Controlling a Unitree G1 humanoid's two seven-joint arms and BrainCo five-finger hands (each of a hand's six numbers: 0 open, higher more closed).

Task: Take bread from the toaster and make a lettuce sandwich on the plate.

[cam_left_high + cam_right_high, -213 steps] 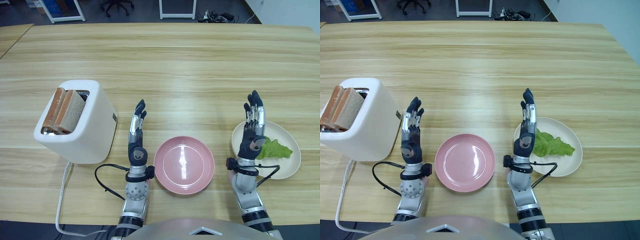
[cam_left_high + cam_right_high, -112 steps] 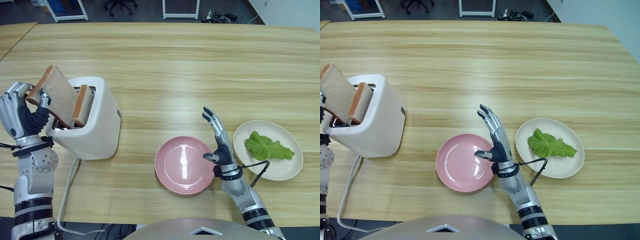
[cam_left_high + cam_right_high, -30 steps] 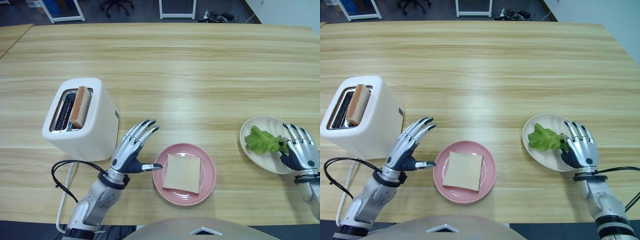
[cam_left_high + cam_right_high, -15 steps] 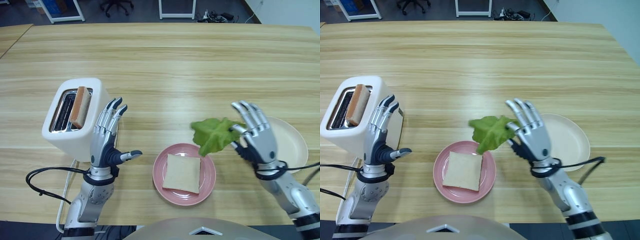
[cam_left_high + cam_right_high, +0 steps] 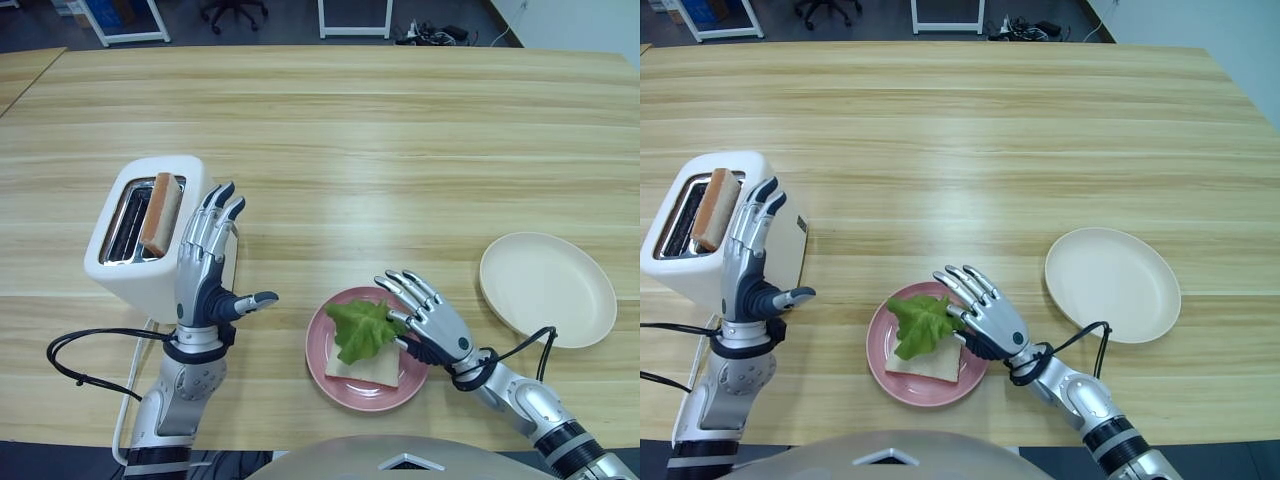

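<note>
A white toaster (image 5: 140, 262) stands at the left with one bread slice (image 5: 160, 212) upright in its right slot. My left hand (image 5: 204, 268) is beside the toaster's right wall, open, holding nothing. On the pink plate (image 5: 320, 362) lies a bread slice (image 5: 375, 369), and a green lettuce leaf (image 5: 360, 328) rests on top of it. My right hand (image 5: 432, 324) is low over the plate's right rim with its fingers spread. Its thumb and a finger still pinch the leaf's right edge.
An empty cream plate (image 5: 548, 290) sits at the right, with the right arm's black cable (image 5: 520, 345) looping toward it. The toaster's cord (image 5: 128, 390) and a black cable (image 5: 80, 352) trail to the table's front edge. Bare wooden table (image 5: 380, 150) lies beyond.
My right hand has carried the lettuce leaf down and left onto the bread on the pink plate. The left hand has stayed by the toaster.
</note>
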